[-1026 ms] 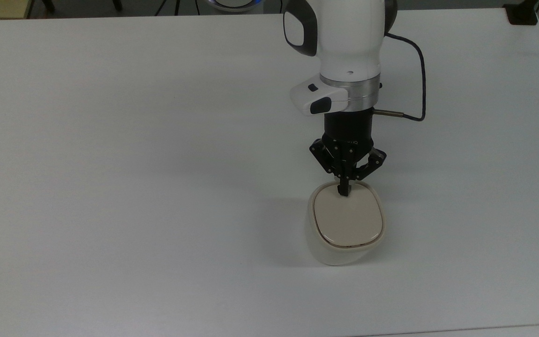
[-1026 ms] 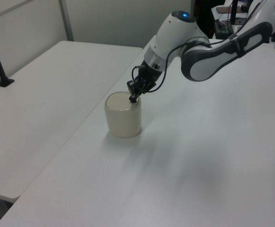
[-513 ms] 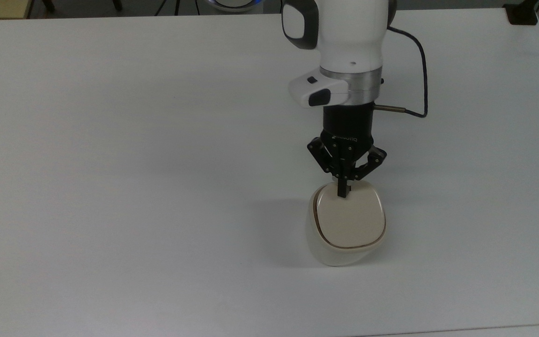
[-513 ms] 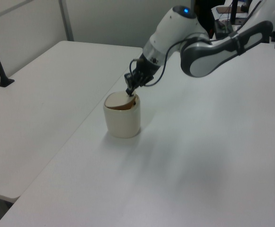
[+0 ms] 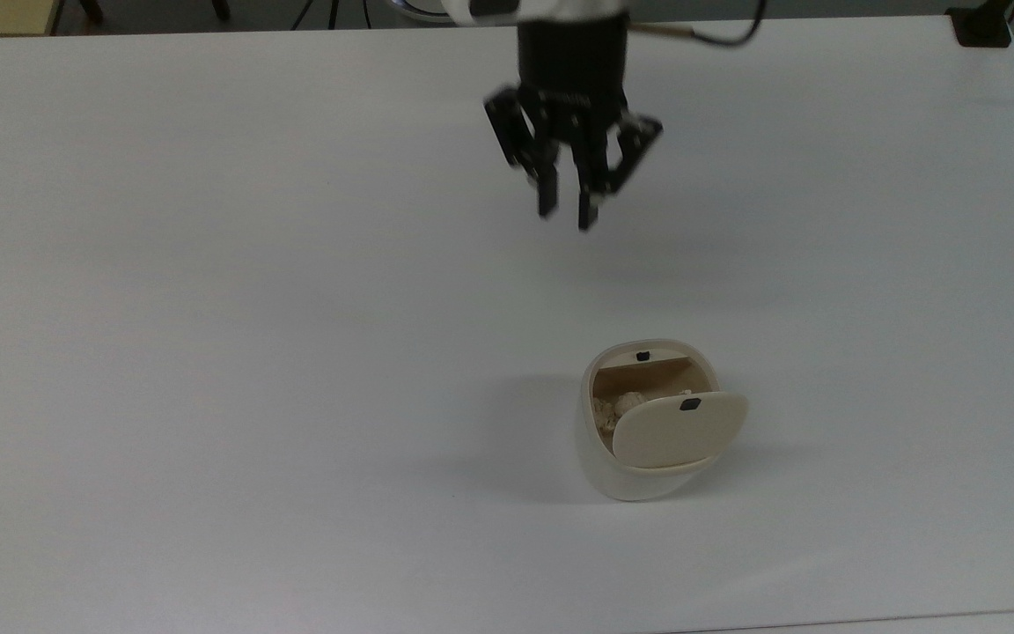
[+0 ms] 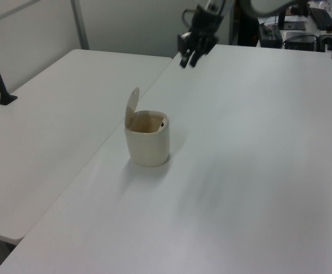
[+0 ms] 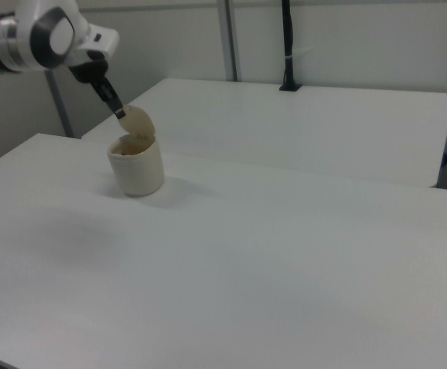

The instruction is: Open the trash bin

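The bin [image 5: 626, 458] is standing with its light, springy lid [image 5: 679, 430] flipped up, looking tippable, best pressed at the black rim button [image 5: 642, 356], while the gripper [image 5: 567, 211] is hanging narrowly parted, empty, well apart.

The small cream-white plastic trash bin [image 5: 626, 467] with a rounded-square body stood upright on the white table [image 5: 208, 308], toward the top view's lower right. Its glossy beige hinged lid [image 5: 679, 430] was swung up and stood nearly on edge at the side of the opening nearest the top view's bottom; in the left view the lid [image 6: 132, 103] rose at the bin's [image 6: 148, 145] left rim. A small black square button [image 5: 642, 356] sat on the rim opposite the hinge, and a matching black catch [image 5: 690, 404] showed on the lid's underside. Inside lay pale crumpled scraps [image 5: 617, 407].
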`<state>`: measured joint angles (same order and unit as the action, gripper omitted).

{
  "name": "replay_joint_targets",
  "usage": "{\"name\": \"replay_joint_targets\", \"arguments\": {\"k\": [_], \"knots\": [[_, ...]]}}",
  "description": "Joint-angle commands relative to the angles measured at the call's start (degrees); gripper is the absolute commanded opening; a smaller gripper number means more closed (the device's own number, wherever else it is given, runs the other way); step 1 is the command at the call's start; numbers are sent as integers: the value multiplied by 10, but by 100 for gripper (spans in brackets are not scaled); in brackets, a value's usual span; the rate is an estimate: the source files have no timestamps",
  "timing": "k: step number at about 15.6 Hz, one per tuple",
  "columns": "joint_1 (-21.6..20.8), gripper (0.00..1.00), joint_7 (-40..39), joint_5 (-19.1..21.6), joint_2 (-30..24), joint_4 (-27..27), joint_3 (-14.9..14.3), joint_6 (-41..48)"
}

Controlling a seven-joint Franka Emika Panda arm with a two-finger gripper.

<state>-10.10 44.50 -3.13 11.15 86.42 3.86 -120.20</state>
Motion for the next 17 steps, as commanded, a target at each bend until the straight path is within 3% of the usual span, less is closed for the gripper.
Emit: {"name": "replay_joint_targets", "arguments": {"k": [1, 4, 6, 9, 14, 17], "knots": [[20, 99, -67, 22, -88, 30, 2, 128], [33, 100, -119, 29, -123, 54, 2, 210], [49, 100, -169, 53, -147, 71, 1, 242], [71, 100, -258, 58, -176, 88, -3, 273], [97, 100, -413, 52, -163, 82, -4, 260], [98, 100, -446, 49, -160, 76, -4, 260]]}}
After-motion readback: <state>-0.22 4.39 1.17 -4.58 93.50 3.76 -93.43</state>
